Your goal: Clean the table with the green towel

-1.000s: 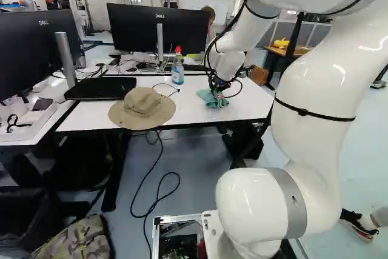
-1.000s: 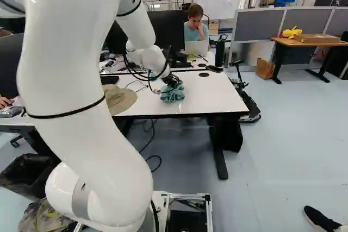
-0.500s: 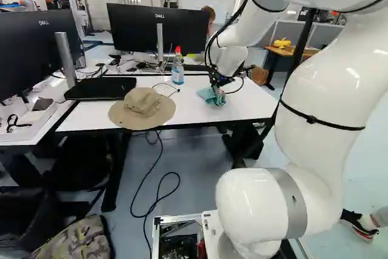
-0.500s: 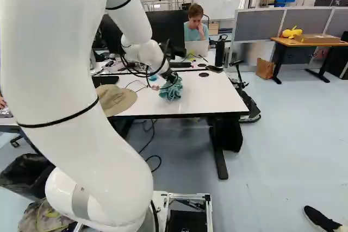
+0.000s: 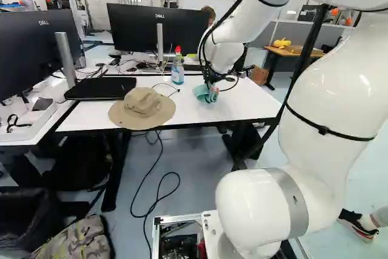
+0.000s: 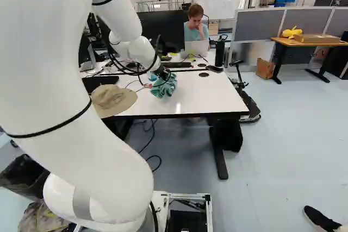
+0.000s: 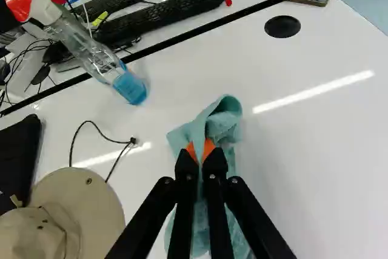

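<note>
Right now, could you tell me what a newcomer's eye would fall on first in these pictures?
Probably the big white arm, filling the right of the left base view. Next, the green towel, pinched in the black gripper at the white table. Then the tan hat near the table's front edge and the red-topped spray bottle farther back.

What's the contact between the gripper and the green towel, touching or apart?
Touching. The wrist view shows it plainly: the gripper has a fold of the green towel pinched between its two orange pads.
</note>
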### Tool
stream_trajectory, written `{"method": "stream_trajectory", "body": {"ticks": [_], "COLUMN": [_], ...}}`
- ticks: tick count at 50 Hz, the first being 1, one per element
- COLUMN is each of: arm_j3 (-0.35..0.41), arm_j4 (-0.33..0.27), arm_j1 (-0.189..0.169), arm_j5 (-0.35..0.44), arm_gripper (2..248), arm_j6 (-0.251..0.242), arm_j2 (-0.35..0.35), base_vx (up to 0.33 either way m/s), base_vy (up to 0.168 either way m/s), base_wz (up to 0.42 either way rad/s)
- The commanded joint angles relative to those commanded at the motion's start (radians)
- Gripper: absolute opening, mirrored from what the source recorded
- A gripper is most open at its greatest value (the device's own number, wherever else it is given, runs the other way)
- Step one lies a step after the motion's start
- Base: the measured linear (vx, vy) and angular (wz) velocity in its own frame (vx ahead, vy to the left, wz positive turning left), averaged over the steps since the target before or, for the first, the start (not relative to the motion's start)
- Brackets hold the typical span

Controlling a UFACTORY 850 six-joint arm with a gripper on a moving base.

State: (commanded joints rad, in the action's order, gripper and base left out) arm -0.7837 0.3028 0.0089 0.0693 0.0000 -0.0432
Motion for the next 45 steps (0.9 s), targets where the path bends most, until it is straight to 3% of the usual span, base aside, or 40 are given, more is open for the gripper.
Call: {"method": "stream_trajectory", "body": {"ticks": [19, 45], "arm_j3": [0.065, 0.189], "arm_j4": [0.000, 0.000], "arm_j1": [0.055, 0.088], "arm_j5": [0.000, 0.000], "arm_gripper": [25, 25], "arm_j6": [0.000, 0.000], "arm_j2": [0.064, 0.193], "base_vx": [0.000, 0.000], "base_vy": [0.000, 0.000], "base_wz": [0.000, 0.000]}}
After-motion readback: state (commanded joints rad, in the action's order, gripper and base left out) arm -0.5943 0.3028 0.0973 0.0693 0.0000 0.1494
